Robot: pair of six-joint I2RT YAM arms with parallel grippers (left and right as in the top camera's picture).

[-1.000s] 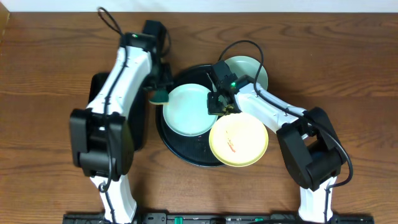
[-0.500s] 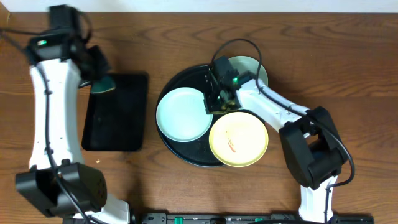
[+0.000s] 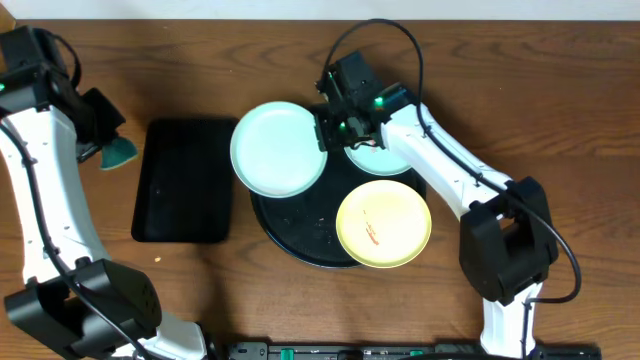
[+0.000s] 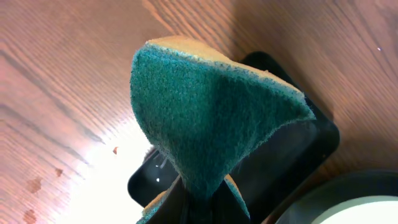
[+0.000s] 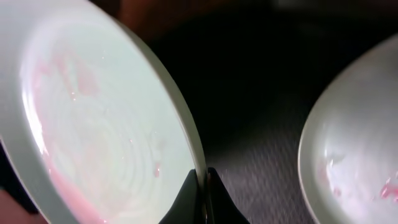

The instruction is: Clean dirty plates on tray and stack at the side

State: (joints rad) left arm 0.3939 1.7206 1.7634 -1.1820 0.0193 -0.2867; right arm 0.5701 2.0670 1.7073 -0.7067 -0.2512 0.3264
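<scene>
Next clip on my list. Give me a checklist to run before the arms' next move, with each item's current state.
1. Right hand clamps the blue-green plate by its rim: ok.
2. That plate is clean: not ok, pink smears show in the right wrist view.
3. Left hand holds the green sponge: ok.
4. Sponge is at the plate: not ok, it is across the rectangular tray from it.
5. Yellow plate is clean: not ok, red smear.
6. Other plates rest on the round tray: ok, the yellow one and the second blue-green plate.
</scene>
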